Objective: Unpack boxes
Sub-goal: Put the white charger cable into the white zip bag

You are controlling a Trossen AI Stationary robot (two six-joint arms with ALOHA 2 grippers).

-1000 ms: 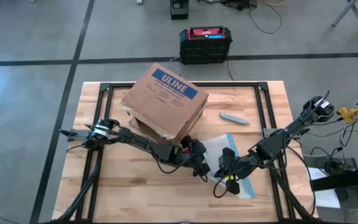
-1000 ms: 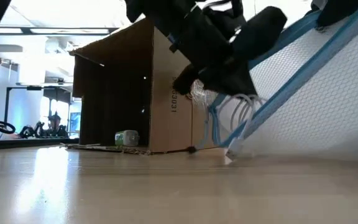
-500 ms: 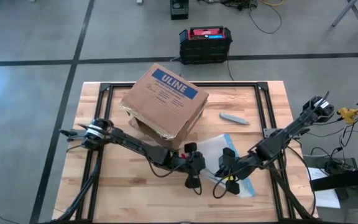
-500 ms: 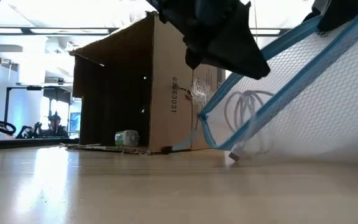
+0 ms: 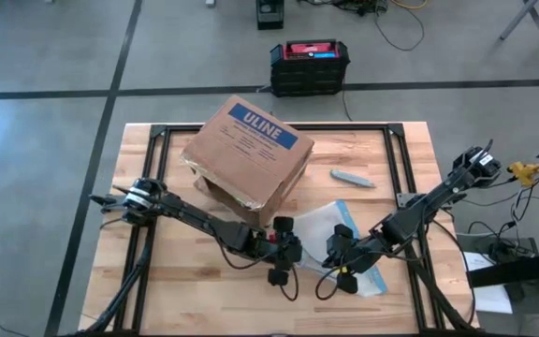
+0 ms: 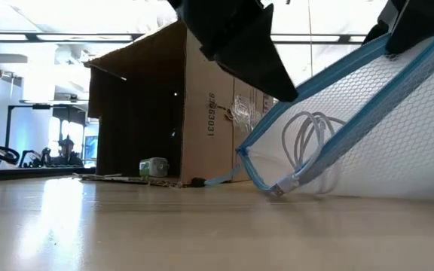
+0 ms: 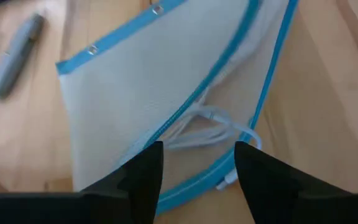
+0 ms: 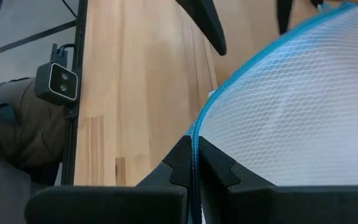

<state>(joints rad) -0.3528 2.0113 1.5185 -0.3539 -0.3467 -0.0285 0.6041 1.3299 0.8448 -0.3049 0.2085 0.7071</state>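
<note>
The right pincer (image 8: 193,163) is clamped shut on the blue-edged rim of the clear mesh pouch (image 5: 330,227), holding that edge lifted off the desk (image 5: 185,290) at the near right. Just left of it, the left pincer (image 7: 197,171) stands with its fingers parted and empty over the pouch's open mouth, where a coiled white cable (image 7: 207,127) lies inside.

The step in hand looks like emptying the pouch, an item apparently already out of the box. The next move calls for the left pincer to reach into the opening and close on the cable while the right keeps the rim raised and steady; a slack edge would let the mouth close over the cable.

The cardboard box (image 5: 248,150) sits at the far middle of the desk, tipped so its open side faces the near left. The low view shows a small pale item (image 6: 154,166) inside it, which I cannot identify. A grey, pen-like tool (image 5: 352,178) lies right of the box.

The rest of the box's interior is dark. The pouch's far end is cut off in the low view, and whether it holds anything besides the cable I cannot tell.
</note>
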